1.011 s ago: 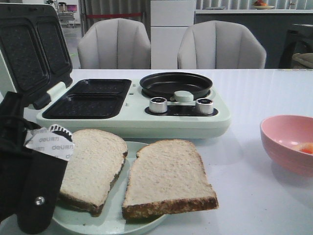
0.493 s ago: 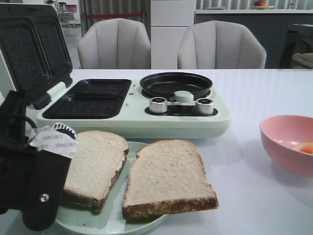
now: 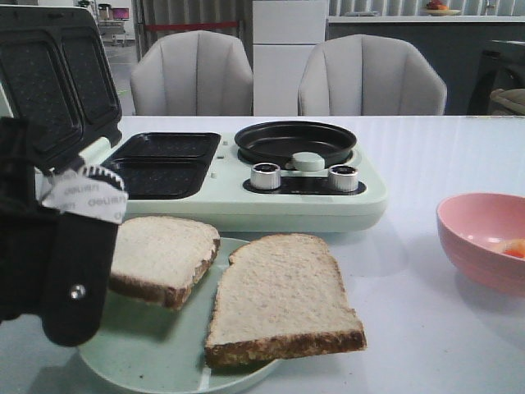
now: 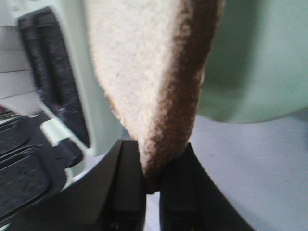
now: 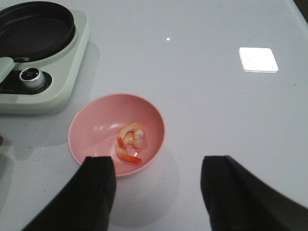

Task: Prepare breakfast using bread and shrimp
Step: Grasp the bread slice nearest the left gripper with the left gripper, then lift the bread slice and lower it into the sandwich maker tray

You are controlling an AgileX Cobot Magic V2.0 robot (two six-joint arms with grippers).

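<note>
Left tool [image 4: 151,185] clamping a bread slice [image 3: 160,258] above the plate [image 3: 148,361]; sandwich maker [image 3: 221,176] at 12 o'clock; right tool [image 5: 159,187] spread apart over the shrimp [image 5: 131,142].

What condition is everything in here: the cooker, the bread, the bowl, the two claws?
Pale green breakfast cooker: lid up, black grill plates and round pan bare.
Left bread slice: pinched at its crust, raised off the plate.
Right bread slice: lying flat on the pale green plate.
Pink bowl: upright, holding shrimp.
Left gripper: shut on the bread.
Right gripper: open, empty.
</note>
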